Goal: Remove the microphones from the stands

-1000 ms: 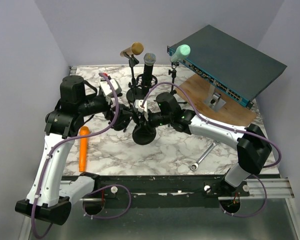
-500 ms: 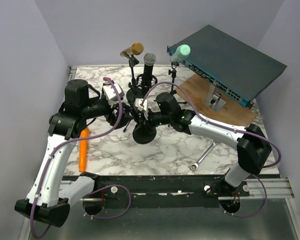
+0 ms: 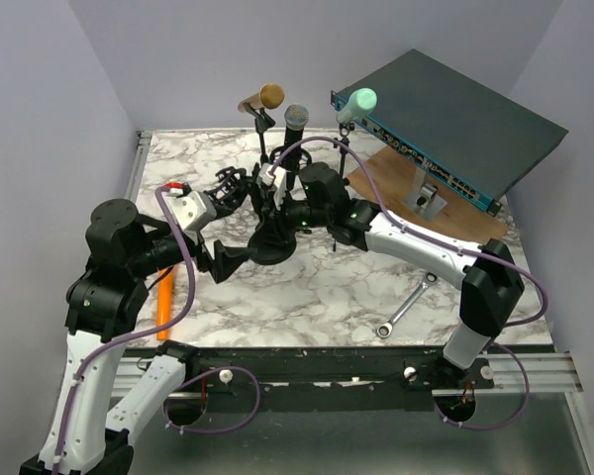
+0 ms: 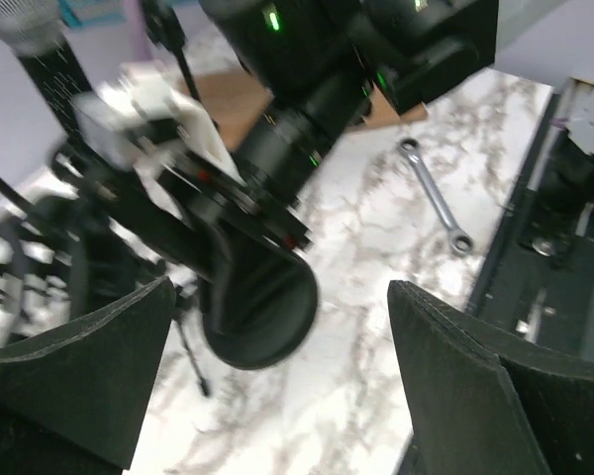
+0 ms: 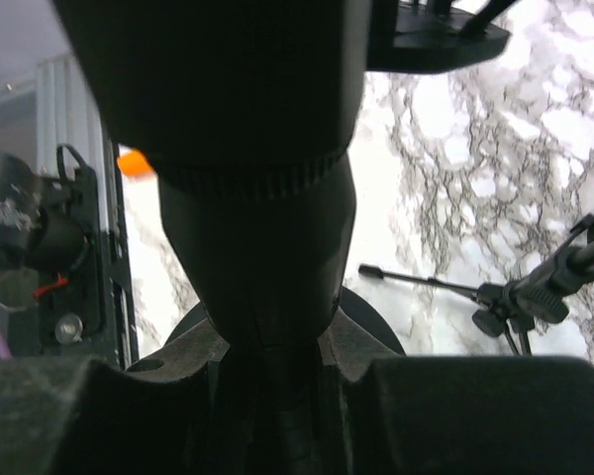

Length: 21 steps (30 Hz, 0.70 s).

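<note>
At centre of the marble counter: black microphone, clamped between the right jaws, closed on its narrower lower body where the wide upper barrel tapers. From above, microphone hidden under the right wrist.

Directly below the grip: stand, seen as a round black base, partly visible behind the microphone in the right wrist view. Whether the microphone sits in the stand's holder: cannot tell, junction covered by the jaws.

Just left of the stand: left jaws, spread wide and holding nothing, both dark fingers at the lower corners of the left wrist view, base framed between them without contact.

Along the rear edge: three further microphones on their own stands, with gold head, grey head and mint head.

At right rear: dark network switch, tilted, propped above a wooden board.

Near the front right: wrench, flat on the counter.

At left, beside the left arm: orange cylinder, lying flat, well apart from the stand.
</note>
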Tool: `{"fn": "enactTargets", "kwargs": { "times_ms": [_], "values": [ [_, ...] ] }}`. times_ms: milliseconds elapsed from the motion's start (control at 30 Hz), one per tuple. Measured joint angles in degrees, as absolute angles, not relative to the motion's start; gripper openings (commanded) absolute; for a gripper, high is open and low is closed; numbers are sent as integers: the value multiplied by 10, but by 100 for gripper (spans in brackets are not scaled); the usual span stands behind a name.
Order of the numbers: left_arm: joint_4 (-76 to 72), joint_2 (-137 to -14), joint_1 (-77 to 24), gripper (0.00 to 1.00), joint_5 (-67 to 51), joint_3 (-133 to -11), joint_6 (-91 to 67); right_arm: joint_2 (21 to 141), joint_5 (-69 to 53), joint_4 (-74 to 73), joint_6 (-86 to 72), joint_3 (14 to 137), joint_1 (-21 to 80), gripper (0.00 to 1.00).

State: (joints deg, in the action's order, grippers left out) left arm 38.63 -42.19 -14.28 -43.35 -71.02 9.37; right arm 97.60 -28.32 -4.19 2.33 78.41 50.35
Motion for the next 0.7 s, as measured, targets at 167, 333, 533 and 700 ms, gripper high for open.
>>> {"fn": "enactTargets", "kwargs": {
  "times_ms": [167, 333, 533, 700],
  "values": [
    [378, -423, -143, 88, -467, -649, 33, 994, -292, -52, -21, 836, 505, 1],
    [332, -430, -144, 87, -468, -609, -23, 999, -319, -62, -55, 850, 506, 1],
    [266, -427, -144, 83, -426, -582, -65, 1000, -349, -63, -67, 850, 506, 1],
    [225, -411, -144, 79, -379, -568, -87, 990, -366, -60, -71, 834, 506, 1]
  ]
}}
